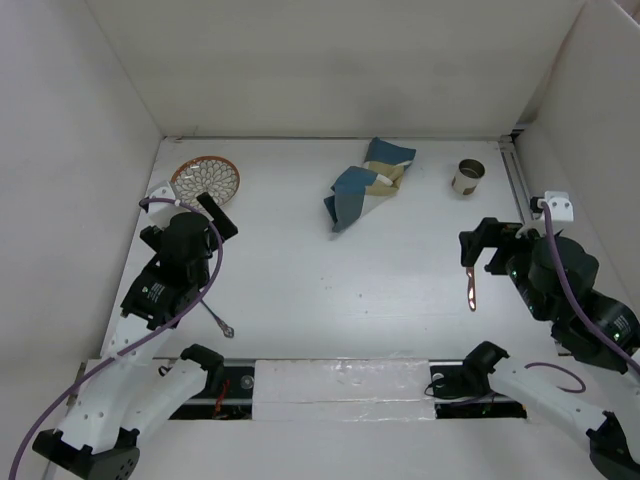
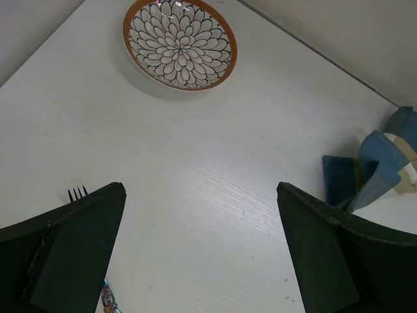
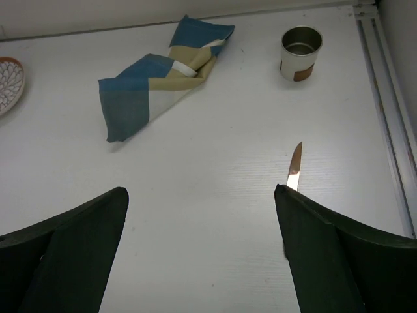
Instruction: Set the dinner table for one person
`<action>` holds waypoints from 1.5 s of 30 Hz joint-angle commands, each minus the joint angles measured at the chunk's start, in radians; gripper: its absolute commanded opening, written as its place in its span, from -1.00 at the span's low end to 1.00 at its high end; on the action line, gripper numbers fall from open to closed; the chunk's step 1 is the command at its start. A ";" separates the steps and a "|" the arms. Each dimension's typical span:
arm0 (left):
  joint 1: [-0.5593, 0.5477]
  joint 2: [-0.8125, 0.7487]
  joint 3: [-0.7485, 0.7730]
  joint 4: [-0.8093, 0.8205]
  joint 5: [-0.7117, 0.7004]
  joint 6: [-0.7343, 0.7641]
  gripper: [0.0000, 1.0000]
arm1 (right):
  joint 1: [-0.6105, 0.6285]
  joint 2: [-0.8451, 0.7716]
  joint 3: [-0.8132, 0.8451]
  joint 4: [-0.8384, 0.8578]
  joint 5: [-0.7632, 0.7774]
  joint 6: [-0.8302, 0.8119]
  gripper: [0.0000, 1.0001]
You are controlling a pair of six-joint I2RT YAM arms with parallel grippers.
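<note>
White table [image 1: 330, 270] is spread under both arms, with nothing yet laid out. The left gripper [image 2: 201, 195] and right gripper [image 3: 200, 192] are held wide open, empty. The knife [image 3: 295, 168], just beside a right finger, could be nudged askew on descent; likewise the fork [image 2: 77, 193].

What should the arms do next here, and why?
Probably reach the right gripper to the crumpled checked cloth: it and the left gripper are open and empty, and the plate, knife and fork lie scattered, so the cloth likely goes first.
</note>
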 commanded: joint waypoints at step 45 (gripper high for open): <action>-0.003 0.092 0.027 0.045 0.102 0.059 1.00 | 0.049 1.740 0.986 0.166 0.016 -0.304 0.61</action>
